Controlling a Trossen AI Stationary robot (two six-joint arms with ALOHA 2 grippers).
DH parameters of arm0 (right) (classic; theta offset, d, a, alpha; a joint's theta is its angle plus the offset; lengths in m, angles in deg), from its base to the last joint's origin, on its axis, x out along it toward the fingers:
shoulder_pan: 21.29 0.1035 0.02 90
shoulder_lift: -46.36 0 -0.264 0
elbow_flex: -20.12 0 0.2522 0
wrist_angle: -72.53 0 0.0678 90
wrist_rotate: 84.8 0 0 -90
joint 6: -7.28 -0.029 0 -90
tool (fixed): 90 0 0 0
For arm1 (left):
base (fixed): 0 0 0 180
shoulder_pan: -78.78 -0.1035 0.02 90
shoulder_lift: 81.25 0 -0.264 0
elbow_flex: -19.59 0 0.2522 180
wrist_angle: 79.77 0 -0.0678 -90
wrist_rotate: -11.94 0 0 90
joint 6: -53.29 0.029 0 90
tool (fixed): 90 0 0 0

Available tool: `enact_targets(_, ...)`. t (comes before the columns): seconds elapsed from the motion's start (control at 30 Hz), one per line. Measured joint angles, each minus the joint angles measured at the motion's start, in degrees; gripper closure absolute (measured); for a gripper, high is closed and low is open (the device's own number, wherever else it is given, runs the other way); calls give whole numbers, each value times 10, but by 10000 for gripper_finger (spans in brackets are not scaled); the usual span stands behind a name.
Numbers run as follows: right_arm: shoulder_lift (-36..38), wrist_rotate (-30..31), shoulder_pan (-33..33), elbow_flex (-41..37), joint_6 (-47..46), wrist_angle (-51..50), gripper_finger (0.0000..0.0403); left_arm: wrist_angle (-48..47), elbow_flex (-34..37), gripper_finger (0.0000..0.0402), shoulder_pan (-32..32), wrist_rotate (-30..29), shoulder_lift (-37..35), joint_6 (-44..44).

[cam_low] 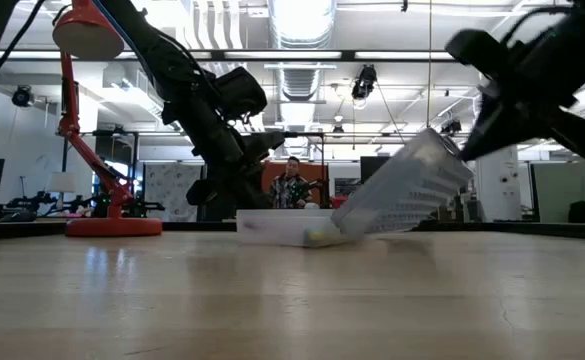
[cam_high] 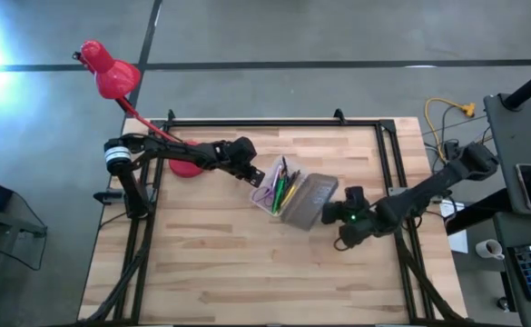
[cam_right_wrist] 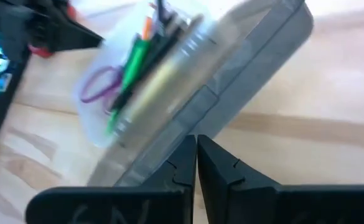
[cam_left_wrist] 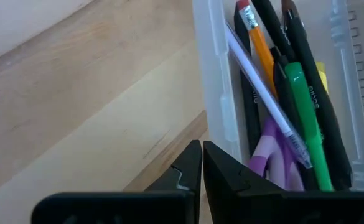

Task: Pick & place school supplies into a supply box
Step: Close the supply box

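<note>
The supply box point(cam_high: 274, 189) is a clear plastic box lying mid-table. It holds the school supplies: green point(cam_left_wrist: 306, 118), orange point(cam_left_wrist: 259, 43) and black pens and pencils, and purple-handled scissors point(cam_left_wrist: 270, 152). Its grey dotted lid point(cam_high: 309, 200) stands tilted up, with its low edge at the box and its free edge raised point(cam_low: 442, 150). My left gripper point(cam_left_wrist: 201, 163) is shut at the box's left end. My right gripper point(cam_right_wrist: 196, 155) is shut at the lid's raised edge. My left gripper has its shut fingertips right beside the outer side of the box's long wall point(cam_left_wrist: 214, 134), near its end, slanting down from the table's left. I cannot tell whether they touch it. My right gripper meets the lid's free long edge point(cam_right_wrist: 208, 127) with its shut fingertips, slanting down from the table's right. The lid is tilted, its free edge up by the fingertips.
A red desk lamp point(cam_high: 111, 73) leans out past the far left corner, its base point(cam_high: 185, 165) on the table behind my left arm. A person point(cam_low: 292, 185) sits in the room beyond the table. Bare wood point(cam_high: 247, 272) spans the near half.
</note>
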Motion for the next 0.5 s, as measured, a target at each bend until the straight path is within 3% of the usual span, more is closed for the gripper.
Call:
enact_targets(0.37, -4, 4, -104, 101, 241, 57, 394, 10, 1, 401, 47, -1, 0, 0)
enact_targets(0.5, -17, -23, -144, 111, 319, 105, 394, 16, 1, 401, 70, 0, 0, -5)
